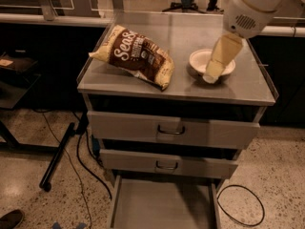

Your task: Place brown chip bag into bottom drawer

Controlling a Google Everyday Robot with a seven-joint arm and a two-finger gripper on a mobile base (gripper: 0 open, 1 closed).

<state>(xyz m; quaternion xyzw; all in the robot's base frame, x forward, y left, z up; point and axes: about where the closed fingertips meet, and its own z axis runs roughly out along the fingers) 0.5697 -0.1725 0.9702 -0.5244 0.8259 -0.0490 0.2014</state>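
Camera view, looking down on a grey metal counter (190,32) set above three drawers. Lowest of the three, the bottom drawer (162,206), pulled out toward the camera, flat floor and thin raised side walls showing. Above it, the middle drawer (200,167) and the top drawer (124,127), each with a dark handle at the centre of its front. Reaching in from the upper right, a white arm (252,6). Lying on the left half of the counter, the brown chip bag (136,56), set diagonally, white script facing up, one pale yellow end close to the front edge, well apart from the bottom drawer. Right of the bag, near but not touching, a round cream bowl (196,61). Hanging over that bowl, the cream-coloured tool (212,74), tip pointing down into it; wide or narrow, cannot tell. On the speckled floor, a black stand leg (59,154) at left, a looped black cable (240,205) at right, a shoe tip (9,218) in the bottom left corner.
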